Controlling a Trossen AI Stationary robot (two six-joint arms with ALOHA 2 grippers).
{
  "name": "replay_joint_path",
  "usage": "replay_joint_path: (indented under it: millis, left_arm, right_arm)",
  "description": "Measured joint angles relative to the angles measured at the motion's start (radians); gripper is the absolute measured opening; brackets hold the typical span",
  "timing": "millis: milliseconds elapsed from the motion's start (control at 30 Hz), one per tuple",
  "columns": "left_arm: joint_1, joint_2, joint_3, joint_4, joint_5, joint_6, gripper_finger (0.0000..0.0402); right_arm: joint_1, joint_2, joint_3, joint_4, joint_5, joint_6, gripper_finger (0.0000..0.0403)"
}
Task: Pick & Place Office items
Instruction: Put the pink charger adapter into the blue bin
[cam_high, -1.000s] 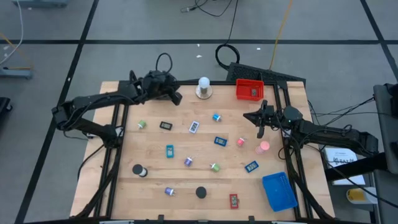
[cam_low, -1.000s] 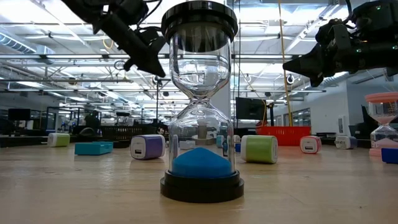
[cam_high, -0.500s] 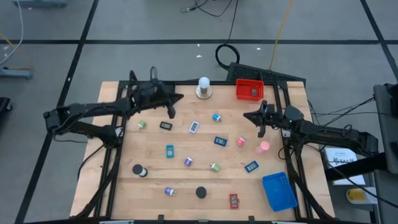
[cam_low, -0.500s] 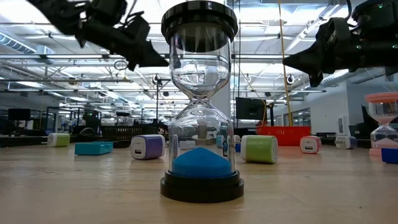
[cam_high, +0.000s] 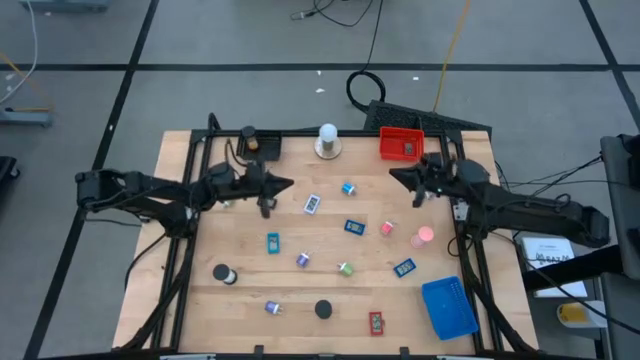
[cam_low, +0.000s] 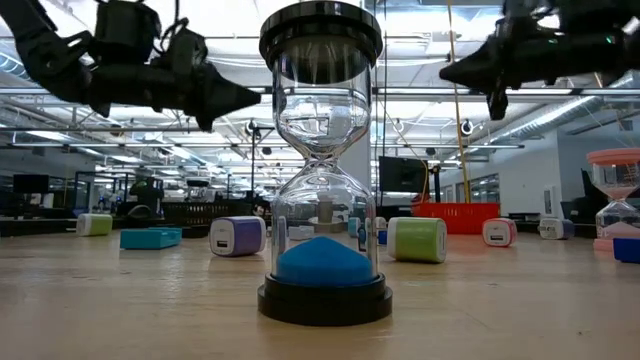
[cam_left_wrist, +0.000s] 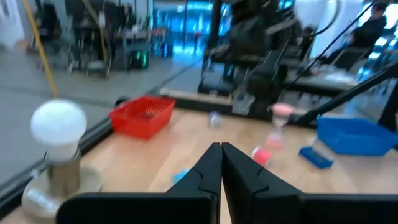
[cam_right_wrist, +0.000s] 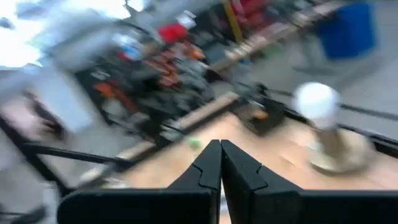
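Note:
Small office items lie scattered on the wooden table (cam_high: 240, 240): blue rectangles (cam_high: 354, 226), a red rectangle (cam_high: 376, 322), little green (cam_high: 345, 268) and purple (cam_high: 302, 259) pieces, a pink hourglass (cam_high: 424, 236) and a black-capped hourglass (cam_low: 322, 160) with blue sand. My left gripper (cam_high: 288, 183) hovers shut over the far left part, above the items; its tips meet in the wrist view (cam_left_wrist: 221, 149). My right gripper (cam_high: 393, 175) hovers shut near the red tray (cam_high: 401, 145), high over the table (cam_low: 450, 72); its tips also meet (cam_right_wrist: 221, 146).
A white knob on a round base (cam_high: 327, 142) stands at the far edge between the grippers. A brown cylinder (cam_high: 266, 148) sits at the far left corner. The blue tray (cam_high: 449, 306) lies at the near right. Black frame rails run along both sides.
My left gripper has swung from the far left corner toward the near edge, out over the items, and has levelled from pointing downward; the brown cylinder behind it now shows. My right gripper has risen and moved a little toward the far edge. Nothing on the table has moved.

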Motion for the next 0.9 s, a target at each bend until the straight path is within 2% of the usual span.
replay_joint_path:
  millis: [267, 433, 600, 767, 900]
  left_arm:
    - [-0.035, 0.001, 0.004, -0.005, -0.001, -0.013, 0.0019]
    - [-0.054, 0.001, 0.004, -0.008, -0.001, 0.009, 0.0019]
    - [-0.057, 0.001, 0.004, -0.008, -0.001, -0.003, 0.0019]
    - [-0.062, 0.001, 0.004, -0.057, -0.002, -0.047, 0.0019]
    - [-0.074, 0.001, 0.005, -0.073, -0.001, -0.039, 0.0019]
  right_arm:
    - [0.143, 0.203, 0.367, -0.627, 0.269, -0.039, 0.0]
    - [0.199, 0.355, 0.55, -0.926, 0.379, -0.008, 0.0001]
    - [0.202, 0.495, 0.661, -1.101, 0.372, 0.083, 0.0026]
    - [0.202, 0.636, 0.734, -1.239, 0.253, 0.226, 0.0079]
    - [0.221, 0.74, 0.755, -1.273, 0.222, 0.38, 0.0117]
